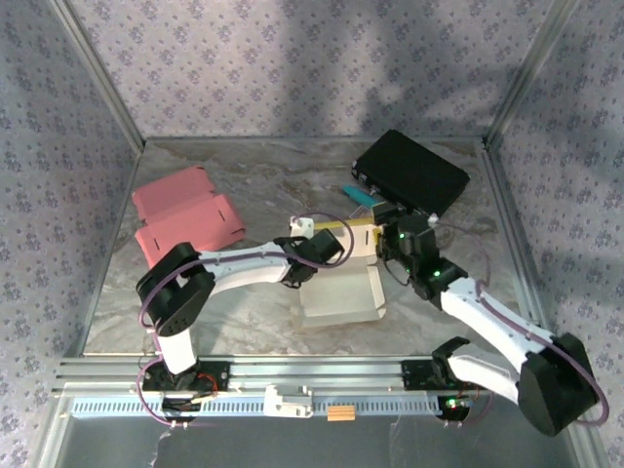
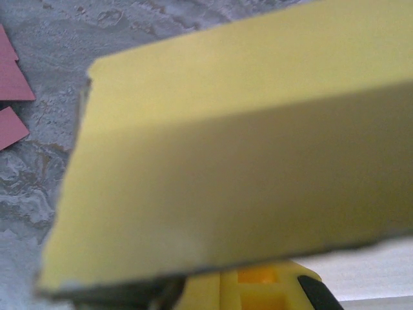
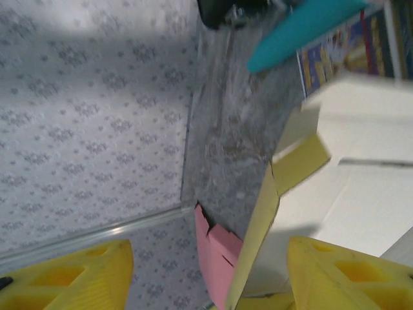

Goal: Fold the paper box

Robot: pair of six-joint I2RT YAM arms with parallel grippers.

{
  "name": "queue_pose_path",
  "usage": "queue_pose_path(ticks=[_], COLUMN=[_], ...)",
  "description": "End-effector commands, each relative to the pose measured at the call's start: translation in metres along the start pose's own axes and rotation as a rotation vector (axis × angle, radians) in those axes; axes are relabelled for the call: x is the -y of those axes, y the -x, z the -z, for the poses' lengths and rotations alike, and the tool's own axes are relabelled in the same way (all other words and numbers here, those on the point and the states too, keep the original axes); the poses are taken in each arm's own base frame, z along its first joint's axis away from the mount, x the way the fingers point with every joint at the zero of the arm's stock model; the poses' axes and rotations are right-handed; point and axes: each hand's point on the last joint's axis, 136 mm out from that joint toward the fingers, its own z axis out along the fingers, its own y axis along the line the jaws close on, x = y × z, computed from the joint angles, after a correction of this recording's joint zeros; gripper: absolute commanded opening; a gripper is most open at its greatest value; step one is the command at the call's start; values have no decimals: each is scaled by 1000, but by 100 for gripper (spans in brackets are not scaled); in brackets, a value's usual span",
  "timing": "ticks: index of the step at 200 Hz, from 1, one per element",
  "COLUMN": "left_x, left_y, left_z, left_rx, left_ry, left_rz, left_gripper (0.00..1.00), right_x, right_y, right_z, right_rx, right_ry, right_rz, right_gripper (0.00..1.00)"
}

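Paper box point(image 1: 336, 292) centre; flat cartons point(image 1: 187, 219) left of it; case point(image 1: 409, 175) behind it, right.

Paper box point(image 1: 339, 292) mid-table, partly folded (yellow flap point(image 2: 245, 161) raised), white inside.

The paper box point(image 1: 336, 292) is smooth matt card. At ten o'clock, the flat pink boxes point(image 1: 185, 219) look like matt card too. The tabletop point(image 1: 263, 180) is smooth and marbled. The fingers point(image 3: 71, 278) of the right gripper point(image 3: 206, 245) are smooth yellow plastic.
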Motion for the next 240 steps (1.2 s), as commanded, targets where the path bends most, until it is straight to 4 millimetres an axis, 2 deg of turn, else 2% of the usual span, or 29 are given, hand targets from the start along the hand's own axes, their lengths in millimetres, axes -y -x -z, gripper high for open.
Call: queue_pose_path(ticks=[1,23,47,64,72,74,77,106,136,163,193,240], left_x=[-22,-33,-44,-46,-47,-47,-48,-52,-54,-55,-55,-54], left_y=[9,10,7,5,5,5,4,5,5,3,3,3], left_z=[10,14,19,21,21,21,20,20,19,19,20,19], left_rx=[-83,-151,-220,-237,-238,-239,-242,-251,-254,-256,-254,-256], left_ry=[1,-35,-28,-29,-31,-31,-31,-22,-20,-17,-17,-21], left_rz=[-7,-2,-18,-30,-31,-30,-28,-19,-21,-22,-20,-23], left_gripper=[0,0,0,0,0,0,0,0,0,0,0,0], right_x=[13,3,-19,-32,-29,-37,-41,-31,-18,2,17,20], right_y=[17,18,-1,-17,-22,-23,-25,-32,-33,-41,-39,-48], right_z=[13,7,-11,-30,-39,-41,-44,-75,-91,-93,-95,-96], right_rx=[-14,-79,-167,-216,-244,-246,-254,-314,-364,-397,-396,-444], right_ry=[-177,-261,-304,-299,-323,-308,-304,-354,-424,-464,-501,-486], right_rz=[108,199,339,415,433,438,443,502,573,580,589,572], right_gripper=[65,63,54,55,54,54,54,53,53,52,51,51])
